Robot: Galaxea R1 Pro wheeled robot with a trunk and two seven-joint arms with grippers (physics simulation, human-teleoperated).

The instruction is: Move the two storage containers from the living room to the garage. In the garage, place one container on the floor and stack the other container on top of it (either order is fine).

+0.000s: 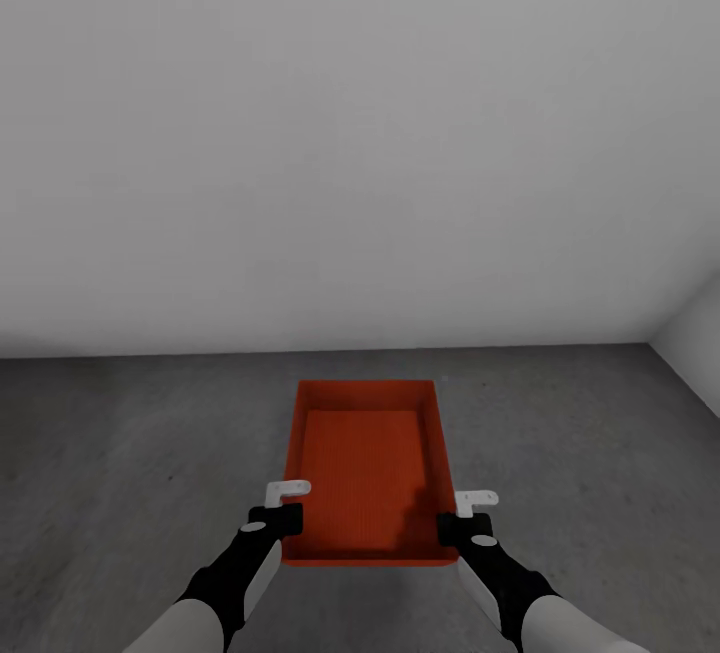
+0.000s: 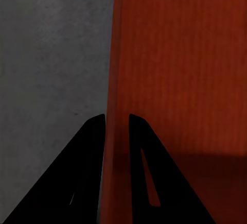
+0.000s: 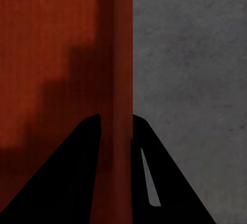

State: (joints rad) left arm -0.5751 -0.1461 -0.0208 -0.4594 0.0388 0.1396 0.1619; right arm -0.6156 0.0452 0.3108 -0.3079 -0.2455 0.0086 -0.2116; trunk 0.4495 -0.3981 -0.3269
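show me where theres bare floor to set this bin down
Bare concrete floor lies all round the storage container: ahead up to the white wall, and out to both sides. It narrows at the right, where a side wall closes in. Left pincer and right pincer clamp the container's side walls.

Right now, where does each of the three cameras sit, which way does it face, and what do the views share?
Head view: on the head, looking forward and down at the storage container, concrete floor and white wall; both forearms, left gripper and right gripper show.
Left wrist view: along the left gripper, astride a container side wall.
Right wrist view: along the right gripper, astride the opposite wall.
Shared: all three show the container and floor.
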